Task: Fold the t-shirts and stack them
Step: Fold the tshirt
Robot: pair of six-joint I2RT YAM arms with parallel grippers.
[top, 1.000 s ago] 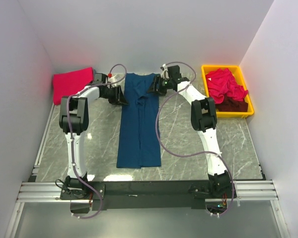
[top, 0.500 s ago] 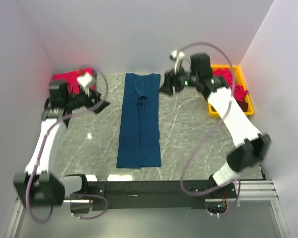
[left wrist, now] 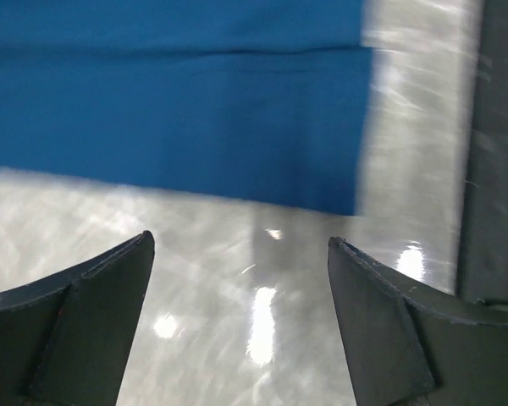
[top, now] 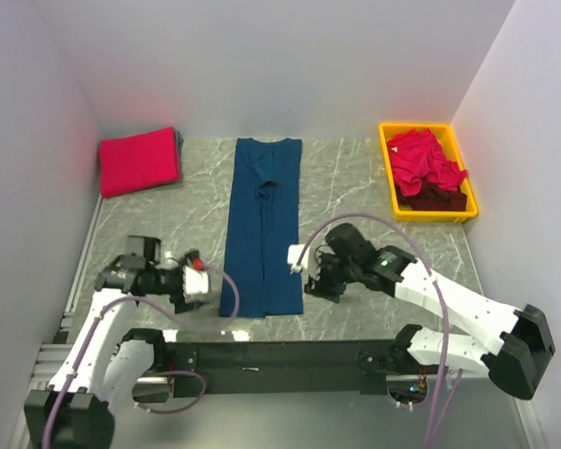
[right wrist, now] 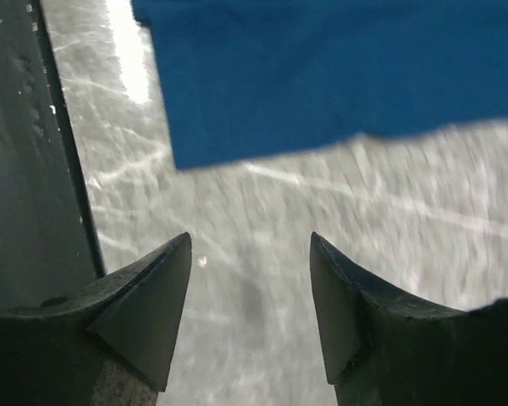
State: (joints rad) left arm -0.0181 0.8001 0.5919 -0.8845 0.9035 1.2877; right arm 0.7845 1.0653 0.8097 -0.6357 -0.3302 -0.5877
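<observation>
Wrist views crop the navy t-shirt (left wrist: 195, 127). Left gripper (left wrist: 237, 245) and right gripper (right wrist: 250, 241): wide, empty; relocated from collar, 12 o'clock, to hem, 6 o'clock.

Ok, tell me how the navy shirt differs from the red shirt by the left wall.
Colour: the navy shirt is dark blue, the red shirt bright red-pink.
Shape: the navy shirt lies as a long narrow strip; the red shirt is a short, compact rectangle.
Place: the navy shirt runs down the middle of the table; the red shirt sits in the far left corner.
Both lie flat.
</observation>
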